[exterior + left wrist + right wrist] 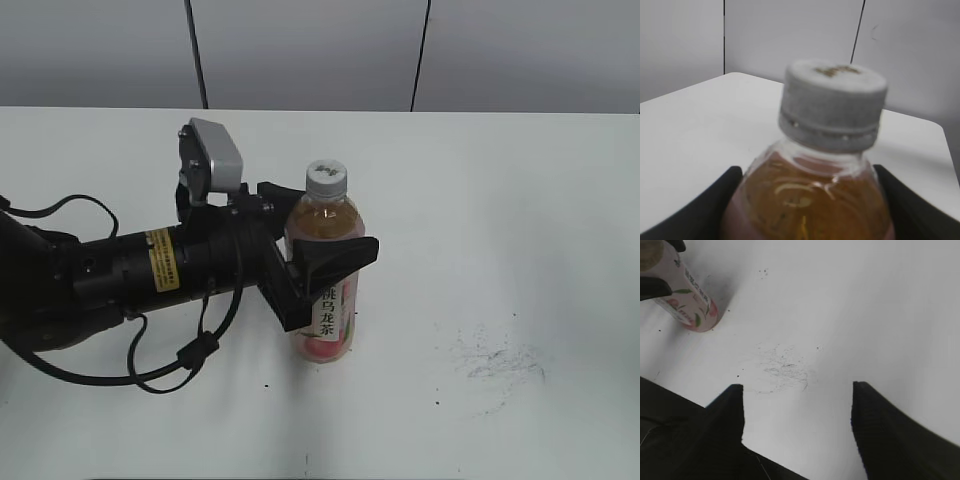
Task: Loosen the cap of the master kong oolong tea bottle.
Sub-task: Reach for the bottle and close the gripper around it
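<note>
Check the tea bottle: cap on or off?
On. The cap sits squarely on the neck of the upright bottle, held at the body by the left gripper. Whether it's loosened, cannot tell.

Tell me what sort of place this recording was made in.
Probably a robot lab or test bench, not a home: a bare white table with scuff marks, plain grey panelled walls, and one slim clear plastic bottle of amber tea gripped by a black left gripper.

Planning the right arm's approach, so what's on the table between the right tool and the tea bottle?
Only bare white table with a patch of dark scuff marks lies between the right tool and the bottle, seen in the right wrist view.
</note>
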